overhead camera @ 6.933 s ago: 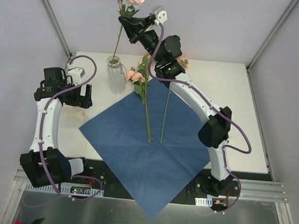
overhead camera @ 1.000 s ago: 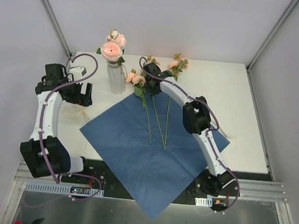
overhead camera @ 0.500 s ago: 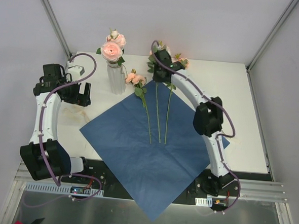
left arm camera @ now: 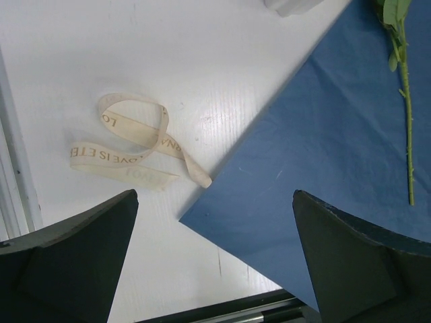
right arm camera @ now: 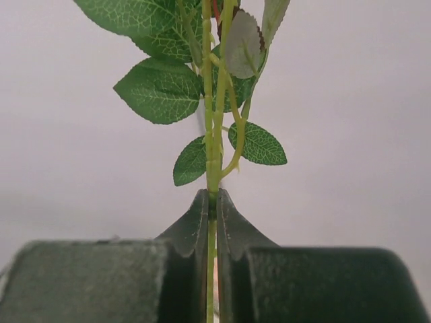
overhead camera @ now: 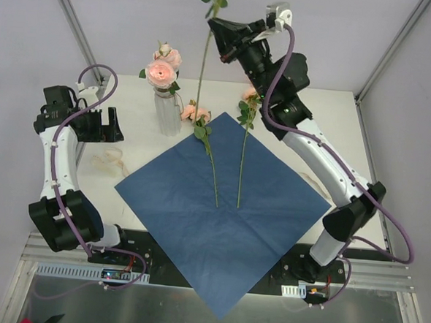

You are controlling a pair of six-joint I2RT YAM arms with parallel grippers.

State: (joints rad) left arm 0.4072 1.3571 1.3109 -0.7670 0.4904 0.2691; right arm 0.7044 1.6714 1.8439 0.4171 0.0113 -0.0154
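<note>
High in the overhead view's upper middle, the right claw [right arm camera: 212,202] pinches one thin green stem [right arm camera: 213,148] with veined oval leaves. Two more stems [overhead camera: 214,161] lie on the square blue paper sheet [left arm camera: 323,155]. The left claw [left arm camera: 215,269] gapes wide above one looped cream ribbon [left arm camera: 128,145] on the white surface [left arm camera: 135,40].

White table [overhead camera: 348,140]; dark blue sheet [overhead camera: 219,227] laid diamond-wise, near corner overhanging the edge; its left corner under the left jaws, toward their right side; cream printed ribbon [left arm camera: 108,158] looped just off that corner, between those jaws; glass vase [overhead camera: 167,114] well below the right jaws.
</note>
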